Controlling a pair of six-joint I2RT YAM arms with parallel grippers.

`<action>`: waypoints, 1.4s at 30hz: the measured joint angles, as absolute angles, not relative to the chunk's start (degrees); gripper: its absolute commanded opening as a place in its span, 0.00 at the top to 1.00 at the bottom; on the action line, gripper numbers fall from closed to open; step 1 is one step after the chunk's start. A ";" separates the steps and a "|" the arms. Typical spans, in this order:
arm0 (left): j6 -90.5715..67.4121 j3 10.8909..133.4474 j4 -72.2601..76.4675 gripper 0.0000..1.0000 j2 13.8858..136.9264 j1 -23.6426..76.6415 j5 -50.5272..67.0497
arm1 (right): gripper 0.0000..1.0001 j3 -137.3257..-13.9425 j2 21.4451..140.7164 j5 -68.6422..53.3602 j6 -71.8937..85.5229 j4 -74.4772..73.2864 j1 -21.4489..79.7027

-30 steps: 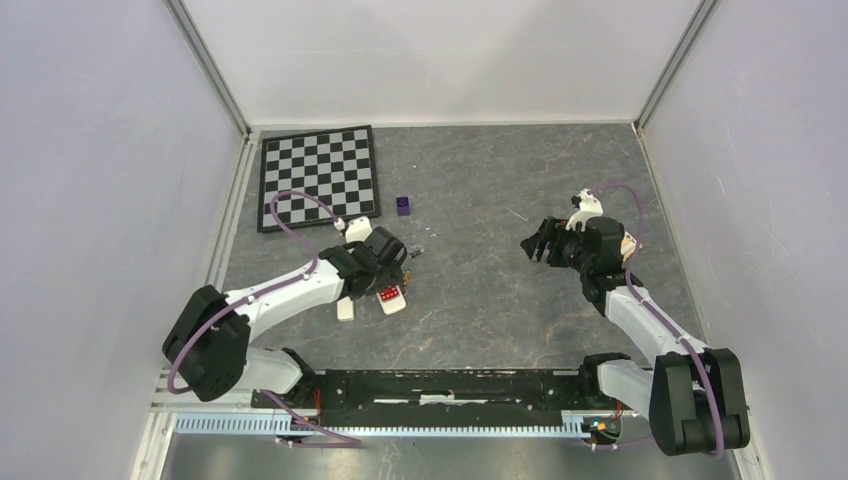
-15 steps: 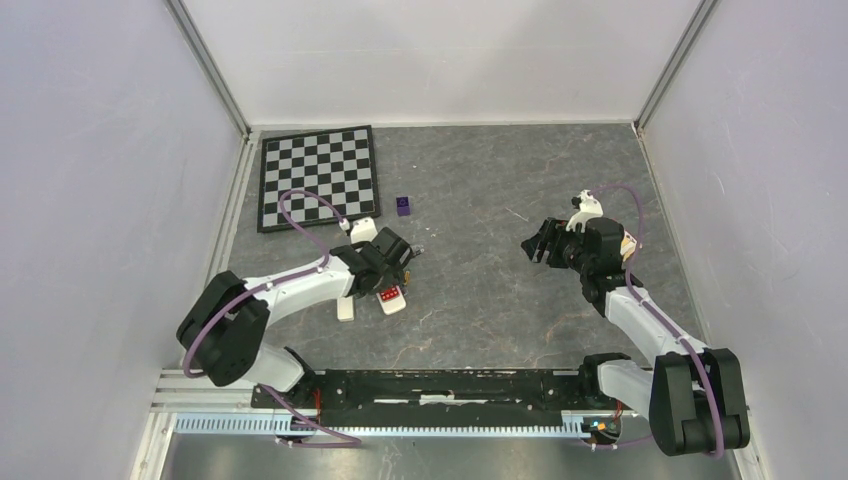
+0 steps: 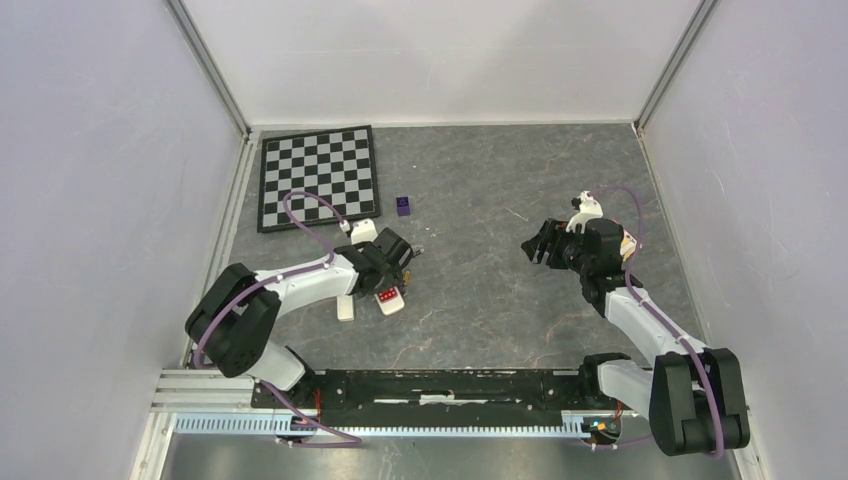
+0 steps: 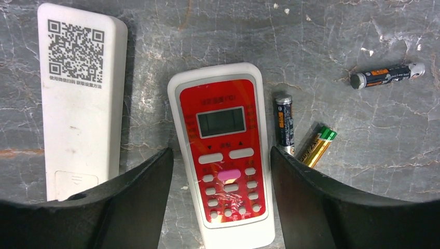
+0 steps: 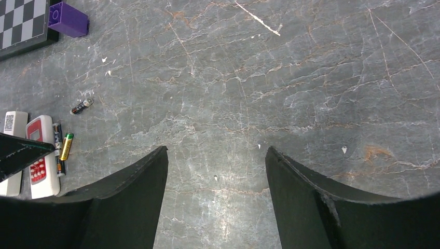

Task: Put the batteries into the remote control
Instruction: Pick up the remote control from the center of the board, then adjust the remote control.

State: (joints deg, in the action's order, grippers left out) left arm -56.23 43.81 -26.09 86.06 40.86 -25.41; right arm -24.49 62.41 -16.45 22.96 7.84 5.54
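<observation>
Left gripper point(image 4: 220, 153) is coming down spread wide with nothing gripped, its fingers straddling the red remote point(image 4: 223, 155) from above. Over the last second I have been swinging that arm's elbow and shoulder link to the right while the wrist is barely shifting sideways. So I am lowering the gripper around the red remote rather than travelling.

Nothing on the table point(image 3: 480, 300) is moving. The white remote point(image 4: 80, 98) is lying just left of the red one, label side up, and its battery cover is looking shut as far as I can judge. A dark battery point(image 4: 283, 123) and a gold-and-green battery point(image 4: 317, 147) are lying just right of the red remote, with a third battery point(image 4: 386, 75) farther right.

Right gripper point(image 5: 215, 150) is waiting well apart on the right, also spread and empty, unmoved.

I am judging the loading as not yet begun: no battery is lifted, and the gripper is still closing in on the red remote.
</observation>
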 measured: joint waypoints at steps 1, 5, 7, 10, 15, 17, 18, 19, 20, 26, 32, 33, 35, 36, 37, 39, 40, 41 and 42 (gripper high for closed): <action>-56.21 43.86 -25.98 0.28 86.11 40.77 -25.41 | 0.27 -24.49 62.41 -16.45 22.98 7.84 5.54; -55.72 43.88 -25.58 0.45 86.24 39.77 -25.32 | 0.27 -24.49 62.48 -16.45 23.16 7.84 5.54; -55.27 43.88 -25.17 0.50 86.21 39.09 -24.88 | 0.27 -24.49 62.65 -16.49 23.16 7.88 5.63; -53.34 43.83 -24.84 0.53 85.78 38.13 -23.44 | 0.25 -24.49 63.13 -16.88 23.14 7.86 5.91; -49.23 43.48 -25.61 0.54 80.47 37.47 -21.30 | 0.15 -24.51 63.72 -21.28 21.80 7.84 7.64; -47.53 43.48 -25.61 0.54 76.44 37.45 -20.27 | 0.09 -24.71 63.77 -23.20 21.08 7.81 10.28; -46.30 43.51 -25.61 0.54 73.97 37.43 -19.09 | 0.07 -24.99 63.77 -23.81 20.91 7.79 12.01; -45.08 43.68 -25.54 0.54 71.68 37.36 -17.76 | 0.04 -25.36 63.75 -24.05 20.88 7.79 14.00; -44.05 44.03 -25.39 0.54 69.89 37.34 -16.29 | 0.02 -25.85 63.75 -24.51 21.06 7.84 16.08; -38.68 48.93 -19.44 0.54 64.31 37.30 -1.83 | 0.02 -27.22 61.91 -28.51 30.72 18.92 29.43; -38.11 54.87 -10.98 0.54 64.47 37.30 11.42 | 0.02 -28.97 58.61 -28.29 39.88 29.43 33.41; -38.15 55.68 -9.78 0.54 64.58 37.30 12.95 | 0.02 -29.34 58.19 -28.21 40.99 30.83 33.69; -38.48 57.28 -7.03 0.53 64.99 37.30 16.27 | 0.02 -29.98 57.65 -28.18 43.13 33.56 34.13; -38.81 57.76 -5.98 0.53 65.17 37.30 17.37 | 0.02 -30.20 57.52 -28.16 44.23 34.96 34.35; -39.51 58.00 -4.38 0.53 65.34 37.30 18.79 | 0.02 -30.33 57.47 -28.16 45.30 36.36 34.61; -41.25 58.17 -1.21 0.54 65.58 37.30 21.41 | 0.02 -30.63 57.52 -28.12 47.44 38.57 35.09; -42.30 58.17 0.30 0.54 65.73 37.30 22.57 | 0.02 -30.72 57.63 -28.05 48.56 39.86 35.44; -43.51 58.17 1.87 0.54 65.89 37.30 23.53 | 0.02 -30.85 57.78 -27.99 49.71 41.21 35.90; -44.84 58.17 3.60 0.54 66.08 37.30 24.64 | 0.02 -30.94 57.95 -27.99 50.46 42.17 36.21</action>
